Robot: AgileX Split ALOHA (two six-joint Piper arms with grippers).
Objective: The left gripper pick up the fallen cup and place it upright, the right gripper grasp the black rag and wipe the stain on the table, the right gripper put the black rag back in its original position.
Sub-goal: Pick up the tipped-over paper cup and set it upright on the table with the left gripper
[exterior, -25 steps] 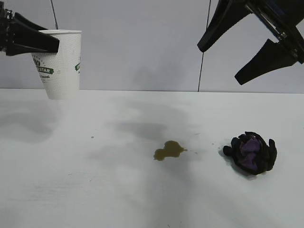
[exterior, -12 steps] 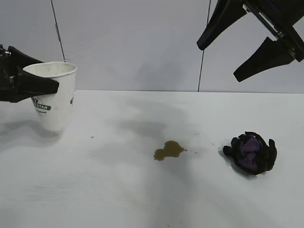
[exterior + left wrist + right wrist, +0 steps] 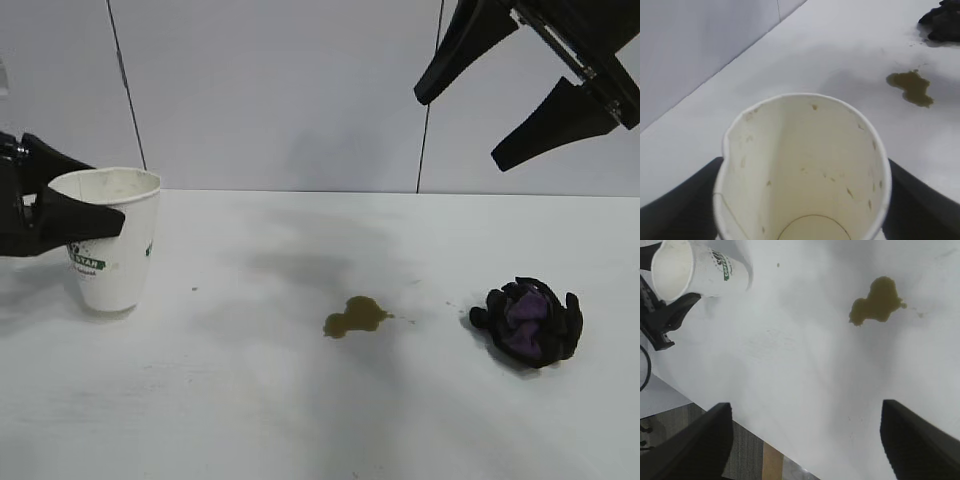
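The white paper cup (image 3: pixel 110 240) with green lettering hangs upright just above the white table (image 3: pixel 250 400) at the far left. My left gripper (image 3: pixel 105 208) is shut on the cup near its rim, one finger on each side; the left wrist view looks down into the speckled cup (image 3: pixel 805 165). The olive-brown stain (image 3: pixel 355 316) lies mid-table. The black rag (image 3: pixel 528 320) with purple folds lies to the stain's right. My right gripper (image 3: pixel 458 132) hangs open and empty high above the rag. The right wrist view shows the stain (image 3: pixel 876 301) and the cup (image 3: pixel 695 272).
The table's edge and the floor beyond it (image 3: pixel 740 460) show in the right wrist view. A grey panelled wall (image 3: pixel 300 90) stands behind the table. A tiny brown droplet (image 3: pixel 194 289) lies between cup and stain.
My left gripper has brought the cup down to just above the table at the far left, now upright. The right gripper has hardly moved.
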